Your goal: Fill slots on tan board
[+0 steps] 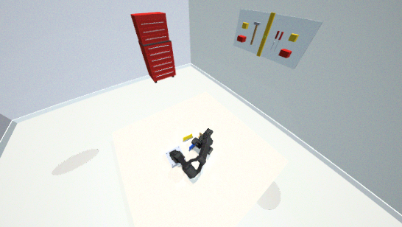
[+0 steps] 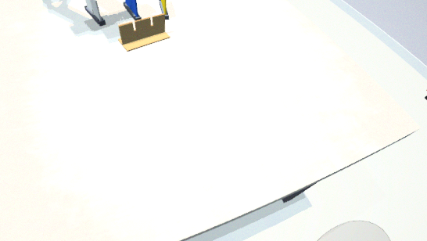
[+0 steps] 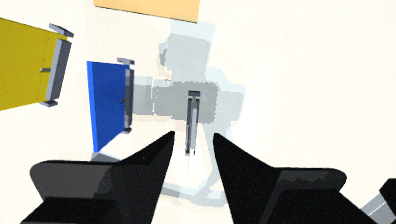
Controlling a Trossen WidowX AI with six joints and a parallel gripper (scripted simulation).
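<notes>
In the exterior view, the tan board [image 1: 200, 135] [image 2: 142, 30] [image 3: 150, 7] is seen standing on the table [image 1: 147, 147] [image 2: 235, 117], both slots open. Beyond it, three boards are held upright in separate holders: grey [image 2: 93, 11] [image 3: 194, 120] at left, blue [image 1: 191, 147] [image 2: 131, 8] [image 3: 107, 105] between, yellow [image 1: 188, 137] [image 2: 163, 7] [image 3: 22, 65] at right. In the wrist view, the gripper [image 3: 194, 136] is parted moderately, with nothing held, and the grey board is framed between its fingertips. The blue board is the closer neighbour. From the top, the grey board is hidden by the arm [image 1: 206, 149].
</notes>
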